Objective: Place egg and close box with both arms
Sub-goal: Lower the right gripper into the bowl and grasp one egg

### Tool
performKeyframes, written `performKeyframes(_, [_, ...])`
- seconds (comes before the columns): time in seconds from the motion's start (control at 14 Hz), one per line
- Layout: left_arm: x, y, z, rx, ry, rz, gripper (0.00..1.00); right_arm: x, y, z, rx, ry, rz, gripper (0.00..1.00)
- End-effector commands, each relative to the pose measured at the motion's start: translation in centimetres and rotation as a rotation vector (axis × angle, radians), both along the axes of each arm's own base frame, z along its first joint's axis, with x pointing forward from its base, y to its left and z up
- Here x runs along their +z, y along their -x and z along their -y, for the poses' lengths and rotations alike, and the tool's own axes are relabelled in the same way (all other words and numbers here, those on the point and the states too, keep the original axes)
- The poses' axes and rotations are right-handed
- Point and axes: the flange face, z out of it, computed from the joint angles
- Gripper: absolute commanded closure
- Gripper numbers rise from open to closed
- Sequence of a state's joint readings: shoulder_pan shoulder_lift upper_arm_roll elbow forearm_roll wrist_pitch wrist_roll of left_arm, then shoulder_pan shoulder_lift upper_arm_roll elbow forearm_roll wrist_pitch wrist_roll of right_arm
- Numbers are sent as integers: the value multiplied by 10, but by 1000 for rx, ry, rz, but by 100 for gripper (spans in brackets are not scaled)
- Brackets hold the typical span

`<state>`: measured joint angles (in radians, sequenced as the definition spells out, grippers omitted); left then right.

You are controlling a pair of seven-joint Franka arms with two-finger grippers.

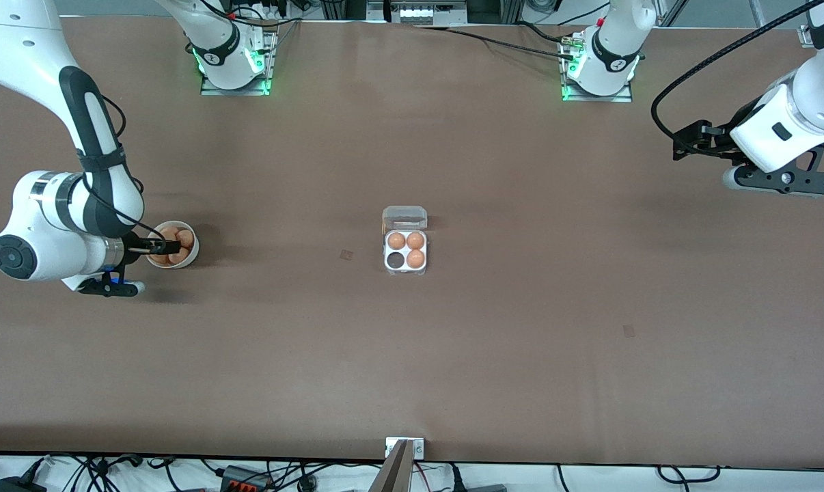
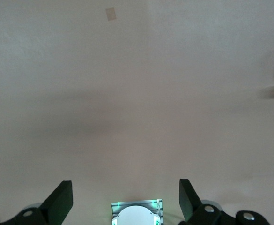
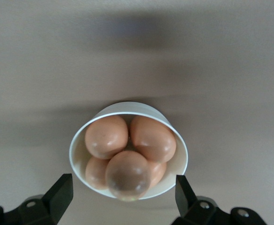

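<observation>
Right end effector [image 3: 120, 194] is down at the white bowl [image 1: 192, 254] near the right arm's end of the tabletop [image 1: 521, 342], fingers spread wide to either side of the top egg [image 3: 127, 174] (no contact visible yet), four more eggs heaped under it. The box [image 1: 406, 251] sits mid-tabletop, well apart from both end effectors, lid open, three cells filled, one bare. Left end effector [image 2: 126, 199] waits open over bare tabletop at its own end.
</observation>
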<state>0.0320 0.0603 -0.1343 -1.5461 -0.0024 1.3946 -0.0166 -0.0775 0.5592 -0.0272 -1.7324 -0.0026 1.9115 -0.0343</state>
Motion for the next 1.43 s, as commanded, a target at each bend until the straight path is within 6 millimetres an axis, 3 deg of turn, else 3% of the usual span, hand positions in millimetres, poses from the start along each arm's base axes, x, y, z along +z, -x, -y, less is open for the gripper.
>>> performKeyframes(0.0, [-3,-12,2,-18,-4,-11,0,-2,2,6,-8,-11,2,7])
performKeyframes(0.36, [-4,-14,0,-18,-6,-6,0,-12,5,5,-8,-14,-27,29])
performKeyframes(0.79, [-5,-14,-5,-9,-8,-9,0,-11,5,5,3,-19,-28,71])
performKeyframes(0.93, [-5,-17,-5,-9,-7,10,0,-6,2,3,12,-22,-18,76])
performKeyframes(1.07, [-5,-19,-2,-14,-5,26,0,13,-7,-1,10,-27,-21,77])
performKeyframes(1.36, [-5,-19,-2,-15,-5,26,0,90,-36,-31,54,-36,-39,80])
